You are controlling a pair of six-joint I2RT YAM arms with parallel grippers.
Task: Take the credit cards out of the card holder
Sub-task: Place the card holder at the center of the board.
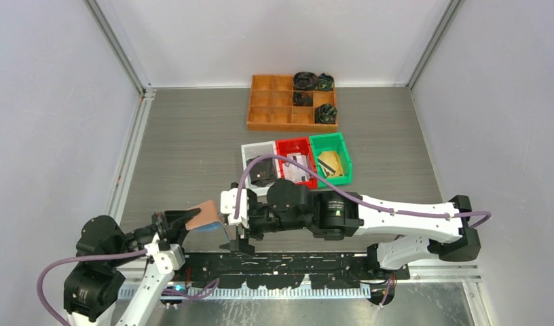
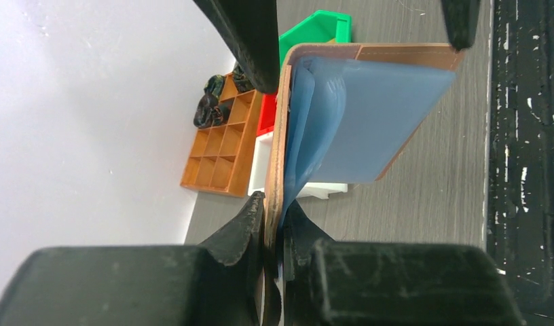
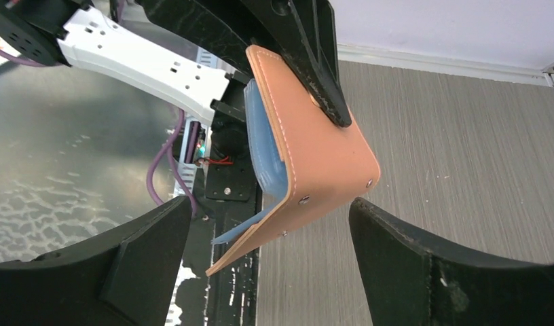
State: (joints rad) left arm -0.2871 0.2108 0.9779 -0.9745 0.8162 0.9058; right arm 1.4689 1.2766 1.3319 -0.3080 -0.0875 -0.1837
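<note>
Card holder (image 3: 315, 156): salmon leather, folded part open, held up off the desk over its near edge, left of the middle.
Pockets (image 2: 369, 115): pale blue plastic, fanned out from the spine, mouths turned toward the right arm.
Left tool (image 2: 264, 224): clamped narrow on one leather flap, near its edge; this is the only thing bearing the holder.
Right tool (image 3: 269, 207): jaws wide, one finger on each side of the holder's free corner, neither touching it.
Credit cards: none shows plainly in the pockets from either wrist view; you cannot tell whether one sits deep inside.
Step in hand, as judged: bringing the right tool in to grip the holder by its free corner.
How to do it well: line the right fingers up with the leather corner, not with a pocket mouth. Close on the leather alone, leaving the plastic sleeve free.
Left-hand duty: keep your pinch firm and the holder steady, so the closing fingers do not drag the flap loose.
Risk: soft sleeves fold under a sideways push and hide the card edge.
</note>
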